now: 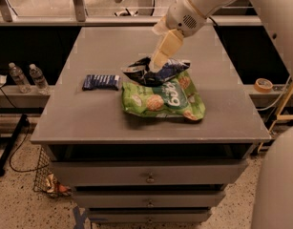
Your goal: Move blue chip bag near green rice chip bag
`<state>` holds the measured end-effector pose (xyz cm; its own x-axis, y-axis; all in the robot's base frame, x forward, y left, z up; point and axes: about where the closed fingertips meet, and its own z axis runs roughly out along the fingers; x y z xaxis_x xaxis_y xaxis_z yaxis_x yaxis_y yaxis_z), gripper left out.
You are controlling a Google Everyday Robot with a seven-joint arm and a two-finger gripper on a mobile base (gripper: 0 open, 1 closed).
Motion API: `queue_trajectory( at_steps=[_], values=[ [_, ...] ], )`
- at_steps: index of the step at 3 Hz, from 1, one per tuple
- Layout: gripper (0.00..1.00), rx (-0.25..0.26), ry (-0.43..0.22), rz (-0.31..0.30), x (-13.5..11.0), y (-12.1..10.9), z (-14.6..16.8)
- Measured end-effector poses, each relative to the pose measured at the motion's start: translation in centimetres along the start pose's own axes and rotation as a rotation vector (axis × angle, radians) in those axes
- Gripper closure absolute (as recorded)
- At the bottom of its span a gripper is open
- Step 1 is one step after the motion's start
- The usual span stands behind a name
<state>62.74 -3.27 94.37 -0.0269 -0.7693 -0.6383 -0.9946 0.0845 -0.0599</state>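
1. The grey drawer cabinet [88, 118] fills the middle of the room, and everything of interest sits on its flat top.
2. The robot's white arm [203, 4] reaches in from the upper right and slopes down toward the centre of the top.
3. The green rice chip bag [162, 99] lies flat, a little right of centre and toward the front edge.
4. The blue chip bag [158, 73] sits directly behind the green bag. It is crumpled, and its right end overlaps the green bag's back edge, so the two touch.
5. The gripper [156, 63] is above the blue chip bag, with its cream fingers [167, 44] wide open.
6. A small blue striped packet [101, 82] lies flat to the left, apart from both bags.
7. Two water bottles [17, 78] stand on a low ledge at the left.
8. A tape roll [263, 85] rests on the ledge at the right.
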Motion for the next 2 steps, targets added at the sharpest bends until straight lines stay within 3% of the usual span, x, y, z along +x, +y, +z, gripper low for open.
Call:
queue_trajectory(
  at_steps=[1, 2],
  values=[
    [0.00, 0.014, -0.016, 0.035, 3.0, 1.3, -3.5],
    [0.00, 0.066, -0.034, 0.124, 7.5, 3.5, -7.2]
  ],
)
